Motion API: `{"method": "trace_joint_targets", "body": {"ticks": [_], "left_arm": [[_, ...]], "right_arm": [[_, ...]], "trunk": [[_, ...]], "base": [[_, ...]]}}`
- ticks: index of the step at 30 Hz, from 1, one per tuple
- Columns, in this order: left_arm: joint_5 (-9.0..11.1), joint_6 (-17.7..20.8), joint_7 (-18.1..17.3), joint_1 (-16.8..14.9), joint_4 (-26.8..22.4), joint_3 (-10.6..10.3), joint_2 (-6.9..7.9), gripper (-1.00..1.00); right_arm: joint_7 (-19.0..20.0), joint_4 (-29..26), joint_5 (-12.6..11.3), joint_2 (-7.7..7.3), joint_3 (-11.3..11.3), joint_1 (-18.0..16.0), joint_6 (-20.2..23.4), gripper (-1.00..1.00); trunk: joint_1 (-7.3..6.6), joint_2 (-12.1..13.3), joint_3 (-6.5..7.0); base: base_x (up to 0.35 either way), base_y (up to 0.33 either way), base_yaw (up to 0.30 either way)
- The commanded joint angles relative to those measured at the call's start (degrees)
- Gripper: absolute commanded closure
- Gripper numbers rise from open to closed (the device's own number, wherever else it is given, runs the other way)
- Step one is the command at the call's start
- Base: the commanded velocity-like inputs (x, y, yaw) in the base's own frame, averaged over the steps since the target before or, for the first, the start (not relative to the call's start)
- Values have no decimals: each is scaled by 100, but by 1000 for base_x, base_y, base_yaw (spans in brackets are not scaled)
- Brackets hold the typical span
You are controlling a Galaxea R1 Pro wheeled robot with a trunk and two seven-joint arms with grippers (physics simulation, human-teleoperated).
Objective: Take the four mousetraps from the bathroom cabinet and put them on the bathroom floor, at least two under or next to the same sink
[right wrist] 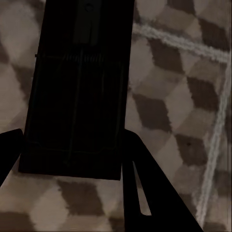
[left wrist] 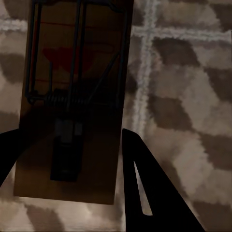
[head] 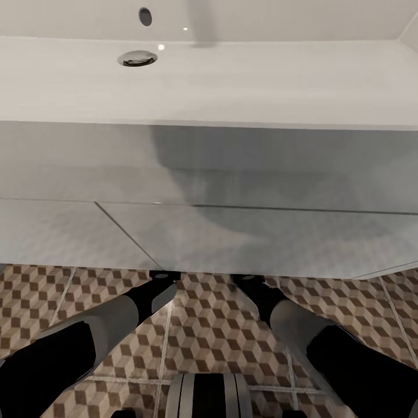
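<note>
Reaching forward and down, both arms are seen in the head view with their far ends hidden beneath the front of the sink; the left arm enters from the lower left and the right arm from the lower right, converging toward the vanity front.

Two mousetraps are counted, one before each wrist camera. In the left wrist view a mousetrap, with wire spring and a red mark visible, is framed between the dark fingers of the left gripper, which are spread either side of its near end; whether they press on it cannot be told. In the right wrist view a second, darker mousetrap is likewise flanked by the spread fingers of the right gripper, and contact cannot be judged there either. Both traps are shown against the bathroom floor, its cube-patterned tiles and pale grout lines lying behind them.

One drain and one overflow hole are seen in the white basin, which holds nothing else.
</note>
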Motion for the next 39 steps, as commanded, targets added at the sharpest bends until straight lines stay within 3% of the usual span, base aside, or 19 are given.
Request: {"method": "trace_joint_targets", "body": {"ticks": [1,10,20,39], "left_arm": [[-3,69,39,-6,-11,-42,2,100],[-8,138,37,-6,-6,-41,1,100],[-9,140,39,-6,-7,-40,1,100],[-9,140,39,-6,-9,-41,7,100]], "right_arm": [[-16,63,-51,-2,16,-325,51,100],[-3,158,-24,4,-243,-388,33,100],[10,58,-7,11,-253,-387,3,100],[15,49,-15,-1,-260,-387,-1,100]], "trunk": [[-1,-2,-3],[-1,-2,-3],[-1,-2,-13],[-1,-2,-164]], "base": [[0,0,0],[0,0,0],[0,0,18],[0,0,130]]}}
